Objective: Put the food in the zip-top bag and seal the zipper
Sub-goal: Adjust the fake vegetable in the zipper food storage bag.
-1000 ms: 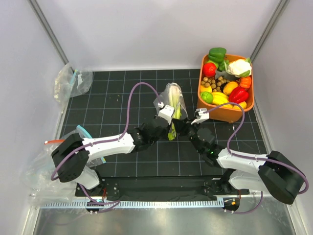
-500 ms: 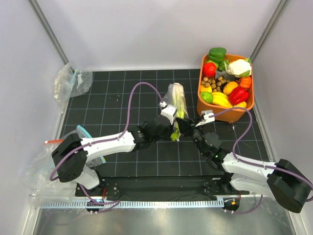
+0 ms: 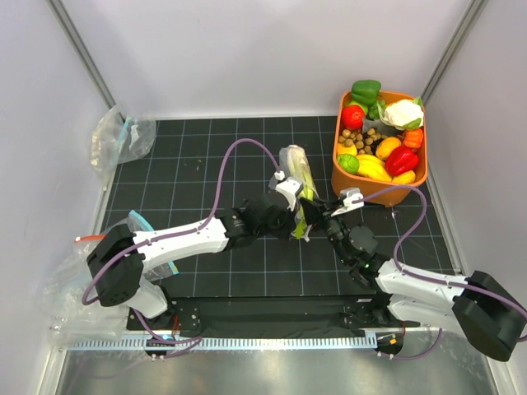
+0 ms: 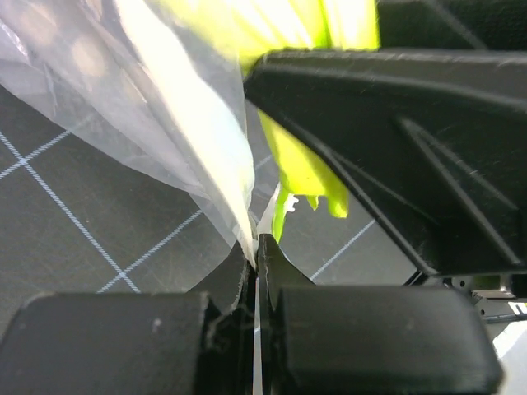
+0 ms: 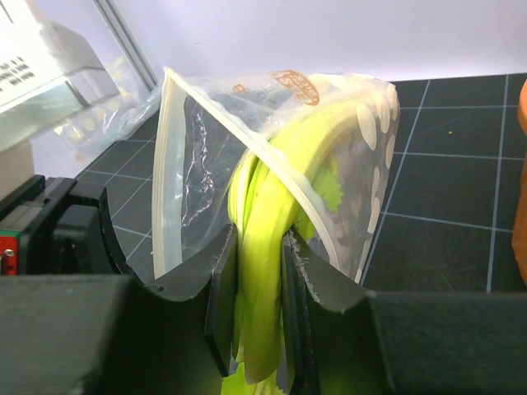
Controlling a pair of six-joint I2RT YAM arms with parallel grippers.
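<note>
Near the middle of the black gridded surface (image 3: 198, 156), the dotted zip-top bag (image 3: 294, 161) lies with its closed end toward 12 o'clock and its mouth toward 6 o'clock, facing the arms. The celery stalk (image 3: 302, 216) is partly inside it, its lower end sticking out of the mouth. The left gripper (image 4: 257, 257) comes in from 9 o'clock, its fingers pressed together on a thin edge of the bag's plastic (image 4: 165, 107), with the celery (image 4: 306, 169) just beyond. The right gripper (image 5: 259, 292) comes in from 4 o'clock and is clamped on the celery (image 5: 268, 210), the stalk filling the gap between its fingers. In the right wrist view the pale zipper (image 5: 169, 193) frames the gaping mouth, and the stalk curves up through it under the dotted film (image 5: 366, 123). At 2 o'clock sits the orange bin (image 3: 379, 191) of toy produce, touching neither gripper; a red toy tomato (image 3: 352, 116) and a red toy pepper (image 3: 401, 159) lie in it. Another clear bag (image 3: 122, 136) rests at 10 o'clock against the wall.
</note>
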